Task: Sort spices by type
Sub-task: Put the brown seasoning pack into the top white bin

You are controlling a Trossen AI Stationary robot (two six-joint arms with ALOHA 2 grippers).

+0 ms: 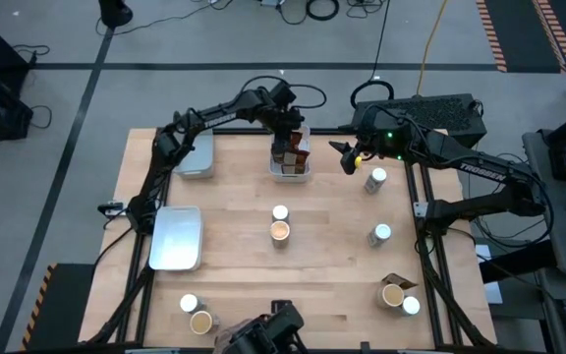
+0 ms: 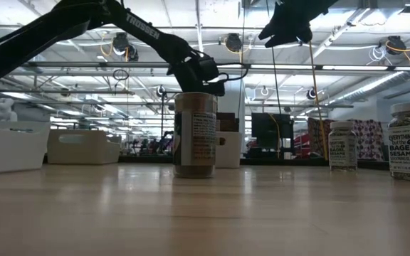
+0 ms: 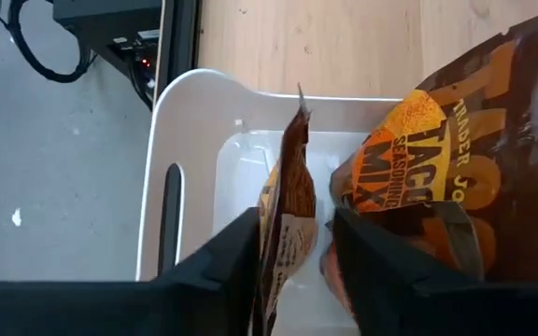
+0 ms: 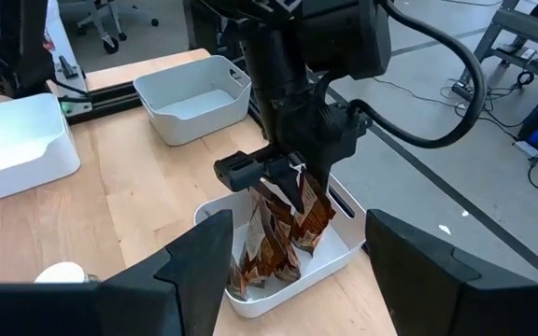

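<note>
A small white tray (image 1: pixel 290 165) at the table's far middle holds several dark brown packets (image 4: pixel 264 245). My left gripper (image 1: pixel 288 133) is over it, closing on one brown packet (image 3: pixel 288 210). Another packet marked taco seasoning (image 3: pixel 456 159) stands beside it. My right gripper (image 1: pixel 347 157) hangs open and empty just right of the tray, above the table (image 4: pixel 292 280). White-topped jars (image 1: pixel 376 179) (image 1: pixel 381 233) (image 1: pixel 280 212) and tan-topped jars (image 1: pixel 280 231) (image 1: pixel 393 294) stand upright on the table. My left gripper is about to pinch the brown packet's upper part (image 3: pixel 292 168) between its two fingers (image 3: pixel 222 271), across its flat faces. The fingers come from above, pointing down into the tray. The packet stands nearly upright, its lower end down inside the tray (image 4: pixel 297 238) among the other packets.
Two larger white trays stand at the table's left side (image 1: pixel 197 154) (image 1: pixel 177 236). A white-topped jar (image 1: pixel 189 304) and a tan-topped jar (image 1: pixel 201 322) stand near the front left; a white-topped one (image 1: pixel 411 306) stands front right. The tan jar (image 2: pixel 194 135) fills the low view's middle.
</note>
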